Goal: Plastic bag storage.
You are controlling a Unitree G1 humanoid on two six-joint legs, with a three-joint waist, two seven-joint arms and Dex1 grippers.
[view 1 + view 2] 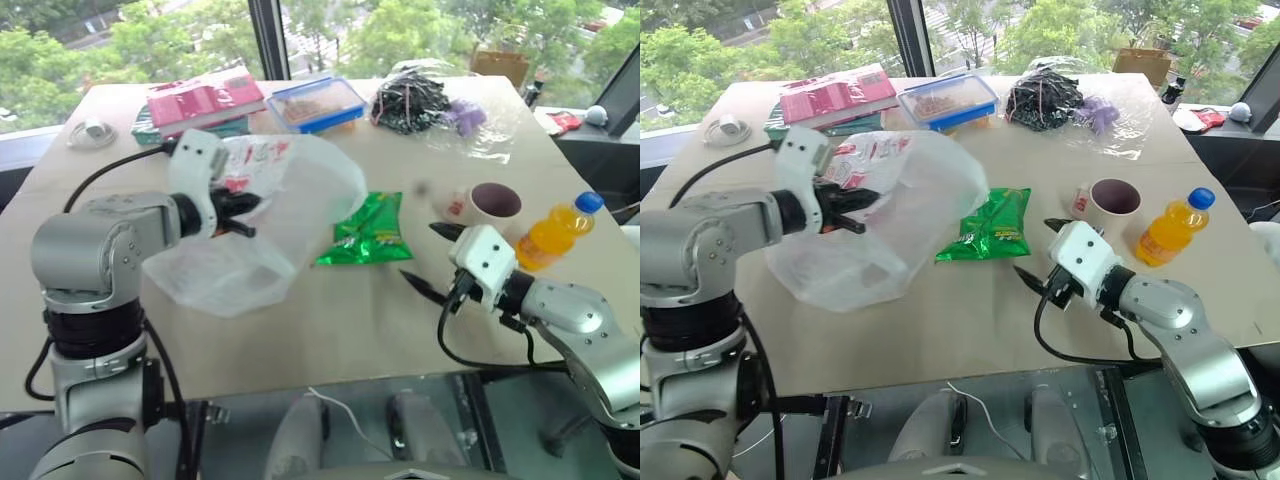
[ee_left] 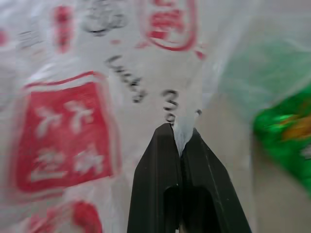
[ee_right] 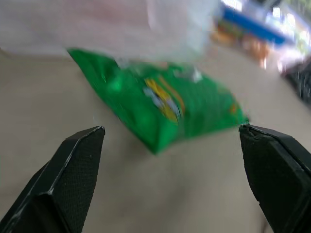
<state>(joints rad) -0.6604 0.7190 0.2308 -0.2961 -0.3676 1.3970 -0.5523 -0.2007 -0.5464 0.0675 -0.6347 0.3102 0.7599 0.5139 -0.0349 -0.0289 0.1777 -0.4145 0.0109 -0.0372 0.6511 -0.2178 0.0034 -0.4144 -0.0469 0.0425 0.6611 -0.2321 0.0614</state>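
the plastic bag (image 1: 280, 200) is held lifted over the table (image 1: 330, 320), pinched by the left gripper (image 2: 181, 133). the right gripper (image 3: 172, 141), spread wide, should be brought to the snack packet (image 1: 365, 232) to grip it.

An upper-floor office or lab room: a beige paper-covered table (image 1: 330, 320) stands against tall dark-framed windows (image 1: 268, 35) overlooking green treetops (image 1: 60, 50), with a cardboard box (image 1: 500, 62) beyond its far edge.
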